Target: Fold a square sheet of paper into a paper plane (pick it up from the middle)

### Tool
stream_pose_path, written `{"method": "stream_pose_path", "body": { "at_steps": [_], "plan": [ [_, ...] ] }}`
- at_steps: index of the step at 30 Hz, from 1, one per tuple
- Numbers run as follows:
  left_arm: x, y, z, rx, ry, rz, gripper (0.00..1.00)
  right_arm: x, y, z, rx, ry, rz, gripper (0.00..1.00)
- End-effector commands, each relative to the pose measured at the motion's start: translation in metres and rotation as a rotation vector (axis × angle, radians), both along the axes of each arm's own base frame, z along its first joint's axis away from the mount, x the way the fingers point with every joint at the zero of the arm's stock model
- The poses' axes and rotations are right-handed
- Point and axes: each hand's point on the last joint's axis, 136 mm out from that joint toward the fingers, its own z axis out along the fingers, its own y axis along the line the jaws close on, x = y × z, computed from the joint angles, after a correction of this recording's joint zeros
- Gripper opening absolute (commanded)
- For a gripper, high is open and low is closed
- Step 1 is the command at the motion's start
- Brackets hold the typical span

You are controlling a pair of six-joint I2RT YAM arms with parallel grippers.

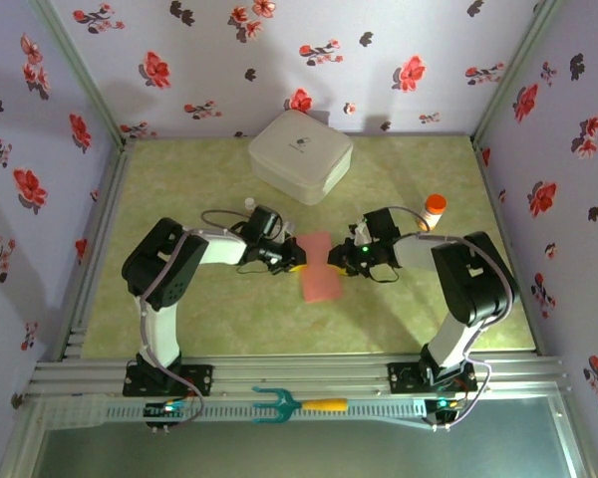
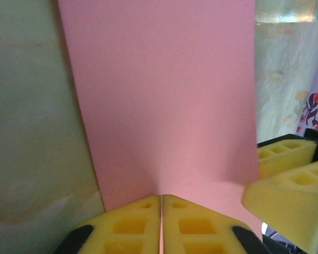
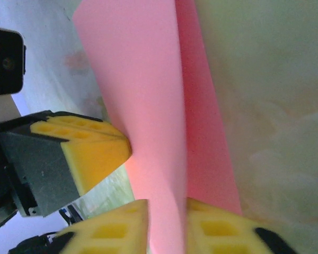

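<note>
The square sheet of paper (image 1: 319, 267) is pink-red and lies mid-table, lifted into a fold between the two arms. My left gripper (image 1: 297, 261) is at its left edge. In the left wrist view the yellow pads of the left gripper (image 2: 161, 203) are pressed together on the edge of the sheet (image 2: 164, 95). My right gripper (image 1: 336, 261) holds the right edge. In the right wrist view the right gripper (image 3: 167, 211) has a raised fold of the sheet (image 3: 143, 79) filling the narrow gap between its pads. The paper plane is out of view.
A white rounded box (image 1: 300, 154) sits at the back centre. An orange-capped bottle (image 1: 434, 211) stands behind the right arm. A teal fork-like tool with a yellow handle (image 1: 294, 403) lies on the front rail. Flowered walls enclose the green table (image 1: 179, 309).
</note>
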Motion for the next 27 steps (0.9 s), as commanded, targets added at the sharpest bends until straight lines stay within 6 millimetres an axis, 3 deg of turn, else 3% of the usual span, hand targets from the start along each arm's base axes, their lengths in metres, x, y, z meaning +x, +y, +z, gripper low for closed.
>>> {"method": "stream_pose_path", "body": {
  "at_steps": [1,8,11,15,20,27],
  "plan": [
    [0.008,-0.004,0.020,-0.014,-0.063,-0.021,0.16,0.007,0.001,0.002,0.001,-0.014,0.005,0.12],
    [0.019,0.006,0.056,0.005,-0.226,0.006,0.38,0.022,-0.005,-0.001,0.019,0.048,-0.217,0.01],
    [0.021,0.013,0.064,0.026,-0.278,0.025,0.43,0.029,-0.005,0.002,0.060,0.053,-0.319,0.01],
    [0.021,0.017,0.072,0.034,-0.329,0.019,0.44,0.025,-0.003,0.002,0.044,0.062,-0.297,0.07],
    [0.016,0.015,0.081,0.049,-0.406,-0.030,0.45,0.024,-0.003,0.009,0.023,0.026,-0.221,0.23],
    [-0.005,-0.012,0.090,0.123,-0.710,-0.153,0.40,0.027,-0.004,0.007,0.027,0.023,-0.164,0.17]
  ]
}}
